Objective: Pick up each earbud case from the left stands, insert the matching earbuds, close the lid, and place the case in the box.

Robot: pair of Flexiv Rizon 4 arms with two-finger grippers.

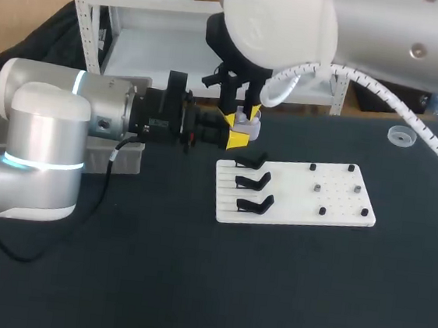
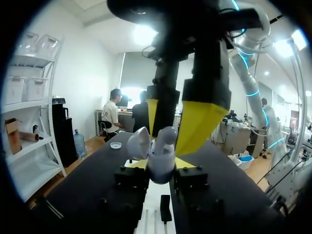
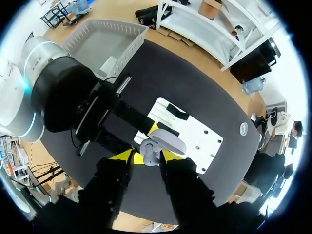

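My left gripper (image 1: 236, 133) reaches in from the left, level over the table, and is shut on a pale grey earbud case (image 1: 246, 124) just behind the white stand board (image 1: 339, 212). The case (image 2: 161, 163) sits between the left fingers with its lid (image 2: 138, 143) swung open. A grey earbud (image 2: 168, 135) stands up out of it. My right gripper (image 1: 240, 113) hangs straight down over the case. Its yellow fingers (image 2: 200, 119) flank the earbud, slightly apart from it. In the right wrist view the case (image 3: 151, 153) lies between the tips of the right gripper (image 3: 146, 157).
Three black stands (image 1: 253, 182) stand bare on the board's left half. Small dark and grey pegs (image 1: 317, 188) dot its right half. A grey bin (image 3: 105, 41) sits at the table's left edge, behind my left arm. A small clear round dish (image 1: 400, 136) lies far right.
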